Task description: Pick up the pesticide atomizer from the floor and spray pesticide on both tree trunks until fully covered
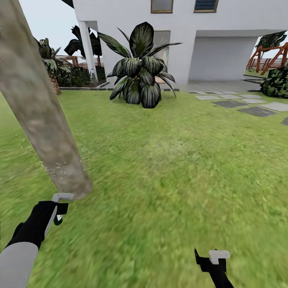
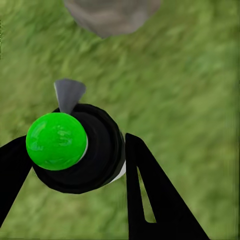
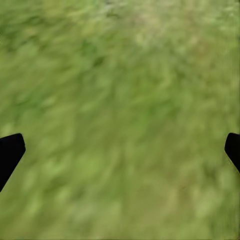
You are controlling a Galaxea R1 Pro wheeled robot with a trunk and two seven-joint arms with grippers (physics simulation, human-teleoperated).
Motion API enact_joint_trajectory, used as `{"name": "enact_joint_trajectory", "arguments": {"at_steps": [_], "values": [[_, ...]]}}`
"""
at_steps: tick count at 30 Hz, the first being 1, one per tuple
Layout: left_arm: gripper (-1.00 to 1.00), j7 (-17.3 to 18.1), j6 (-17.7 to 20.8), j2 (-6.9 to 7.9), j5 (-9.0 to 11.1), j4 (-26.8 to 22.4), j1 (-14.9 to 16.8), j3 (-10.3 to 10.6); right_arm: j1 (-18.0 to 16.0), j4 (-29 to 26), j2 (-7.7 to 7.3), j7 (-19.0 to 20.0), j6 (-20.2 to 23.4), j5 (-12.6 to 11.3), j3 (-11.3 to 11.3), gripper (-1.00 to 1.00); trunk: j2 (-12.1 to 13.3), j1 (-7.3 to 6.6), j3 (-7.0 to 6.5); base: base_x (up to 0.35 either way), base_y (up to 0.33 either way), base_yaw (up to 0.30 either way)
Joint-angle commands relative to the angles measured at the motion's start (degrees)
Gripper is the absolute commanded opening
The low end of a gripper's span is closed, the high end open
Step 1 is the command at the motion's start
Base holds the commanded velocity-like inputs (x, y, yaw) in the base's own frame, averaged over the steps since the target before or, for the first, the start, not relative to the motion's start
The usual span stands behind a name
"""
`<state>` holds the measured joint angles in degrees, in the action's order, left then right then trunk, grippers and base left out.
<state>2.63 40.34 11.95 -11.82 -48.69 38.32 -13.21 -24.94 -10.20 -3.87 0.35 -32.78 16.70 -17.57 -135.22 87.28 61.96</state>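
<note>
Fingers (image 2: 150, 200) of the left gripper (image 2: 75, 165) closed on the atomizer (image 2: 75, 150), green cap facing the wrist camera and grey nozzle aimed toward the trunk (image 1: 38, 108) base just ahead; right gripper (image 3: 120, 150) spread wide, holding nothing, over bare grass (image 1: 180, 168). Risk, as judged: nozzle sits low and near the trunk foot, so spray may wet only the base or fall on grass, leaving upper bark uncovered, and the round body could twist in the grip. Left arm low, reaching forward at the trunk; right arm low, apart, idle.
</note>
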Motion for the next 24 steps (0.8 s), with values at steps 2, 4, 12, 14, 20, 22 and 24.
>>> {"name": "enact_joint_trajectory", "arguments": {"at_steps": [2,4,12,14,20,22,24], "values": [[-1.00,0.01,0.00,0.04,-0.11,-0.05,0.00,-0.05,-0.01,0.00,0.00,0.00,0.00,0.00,-0.01,1.00,0.00,0.00,0.00,0.164,-0.256,0.263],[-1.00,0.01,0.00,0.06,-0.12,-0.02,0.00,-0.06,-0.01,0.00,0.00,0.00,0.00,0.00,-0.01,1.00,0.00,0.00,0.00,0.196,-0.229,0.274],[-1.00,0.01,0.00,0.10,-0.22,0.00,0.00,-0.06,-0.01,0.00,0.00,0.00,0.00,0.00,-0.01,1.00,0.00,0.00,0.00,0.235,-0.193,0.089],[-1.00,0.01,0.00,0.09,-0.22,0.00,0.00,-0.06,-0.01,-0.01,0.00,0.00,0.00,0.00,-0.01,1.00,0.00,0.00,0.00,0.244,-0.173,0.000],[-1.00,-0.05,0.00,0.09,-0.19,0.00,0.00,-0.06,0.00,0.00,-0.08,0.00,0.00,0.00,-0.01,1.00,0.00,0.00,0.00,0.192,-0.205,0.000],[-1.00,-0.05,0.00,0.09,-0.15,0.00,0.00,-0.06,-0.02,0.00,-0.09,0.00,0.00,0.00,-0.01,1.00,0.00,0.00,0.00,0.108,-0.250,0.093],[-1.00,-0.02,0.00,0.09,-0.13,-0.06,0.00,-0.06,0.00,0.00,-0.09,0.00,0.00,0.00,-0.01,1.00,0.00,0.00,0.00,0.047,-0.255,0.233]]}}
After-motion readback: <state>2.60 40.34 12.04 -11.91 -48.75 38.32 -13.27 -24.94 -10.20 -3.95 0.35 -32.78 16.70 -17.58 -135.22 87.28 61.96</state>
